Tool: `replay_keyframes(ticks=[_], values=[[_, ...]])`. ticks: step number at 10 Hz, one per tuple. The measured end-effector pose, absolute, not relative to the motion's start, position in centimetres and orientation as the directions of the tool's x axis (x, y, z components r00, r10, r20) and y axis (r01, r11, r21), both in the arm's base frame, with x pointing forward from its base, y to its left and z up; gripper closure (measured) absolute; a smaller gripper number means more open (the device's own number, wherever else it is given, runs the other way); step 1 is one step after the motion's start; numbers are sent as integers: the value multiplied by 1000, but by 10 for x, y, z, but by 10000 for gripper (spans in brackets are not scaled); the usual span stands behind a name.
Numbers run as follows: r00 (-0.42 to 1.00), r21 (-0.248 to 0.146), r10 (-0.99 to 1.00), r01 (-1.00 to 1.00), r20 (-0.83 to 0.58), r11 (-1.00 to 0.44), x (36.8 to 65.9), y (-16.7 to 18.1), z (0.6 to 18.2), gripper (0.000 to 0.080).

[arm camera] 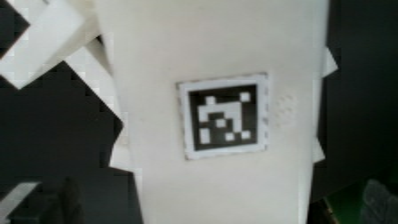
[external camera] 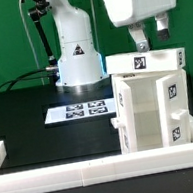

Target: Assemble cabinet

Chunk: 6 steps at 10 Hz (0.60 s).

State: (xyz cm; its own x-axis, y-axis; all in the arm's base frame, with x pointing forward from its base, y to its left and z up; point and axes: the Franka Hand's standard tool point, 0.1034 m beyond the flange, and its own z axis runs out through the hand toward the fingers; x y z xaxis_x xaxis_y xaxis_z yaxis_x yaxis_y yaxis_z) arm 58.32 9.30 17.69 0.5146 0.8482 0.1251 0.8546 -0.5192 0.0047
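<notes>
my gripper point(external camera: 151, 35) hangs in the upper part of the frame toward the exterior view's right, just above the top panel of the cabinet point(external camera: 147, 107); my jaws are spread wide there. the cabinet stands upright on the black table point(external camera: 25, 106) at the exterior view's right, just behind the white rail point(external camera: 86, 173) along the lower edge. the marker board point(external camera: 82, 111) lies flat beside it at mid-frame. my wrist view is filled by a white cabinet panel bearing a tag point(arm camera: 228, 115)
</notes>
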Motion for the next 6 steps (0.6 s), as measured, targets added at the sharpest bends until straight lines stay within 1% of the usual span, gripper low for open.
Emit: replay_keyframes(ticks=[1,3,6], values=[[504,4,855,861,123,-508,583,91,175,2],[540,-9,834,840,116,-543,581,88,168,2],[549,-21,829,835,104,-550,572,83,153,2]])
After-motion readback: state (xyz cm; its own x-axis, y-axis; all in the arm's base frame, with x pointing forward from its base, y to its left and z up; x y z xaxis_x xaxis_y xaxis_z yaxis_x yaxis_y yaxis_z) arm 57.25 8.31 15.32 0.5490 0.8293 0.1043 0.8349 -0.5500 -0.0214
